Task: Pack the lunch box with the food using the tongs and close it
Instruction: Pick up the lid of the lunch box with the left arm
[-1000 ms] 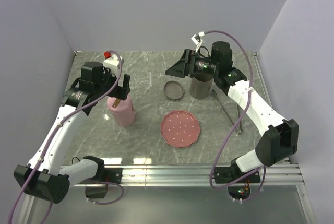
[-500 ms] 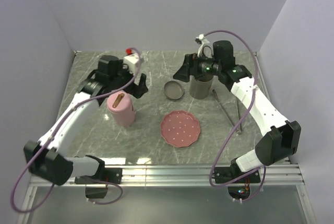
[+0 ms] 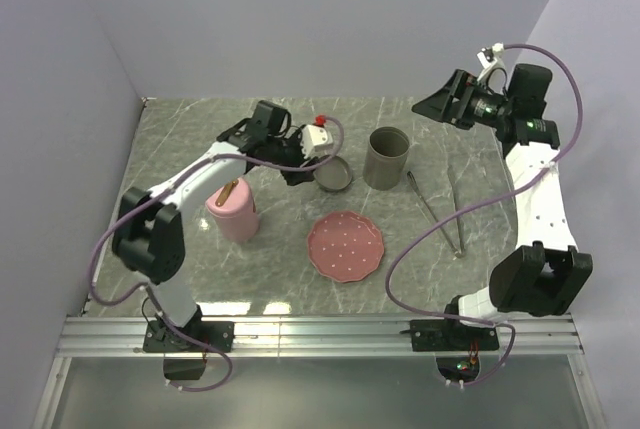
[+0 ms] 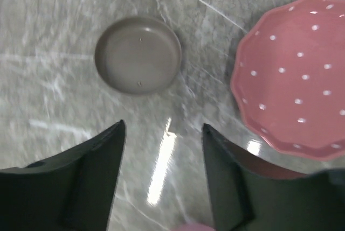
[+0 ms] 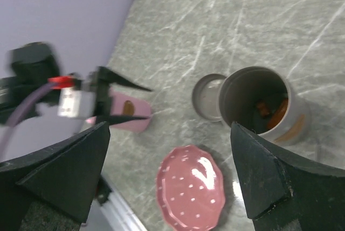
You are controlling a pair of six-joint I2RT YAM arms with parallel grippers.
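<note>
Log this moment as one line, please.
left gripper: open, empty, near lid | right gripper: open, empty, raised | tongs: on table, untouched | grey pot: open, food inside | plate: empty

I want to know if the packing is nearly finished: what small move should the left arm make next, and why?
Probably lower the left claw onto the grey lid and close on its rim. Food sits inside the grey lunch box, the pink plate is bare, and the lid lies on the table ahead of the open claw.
</note>
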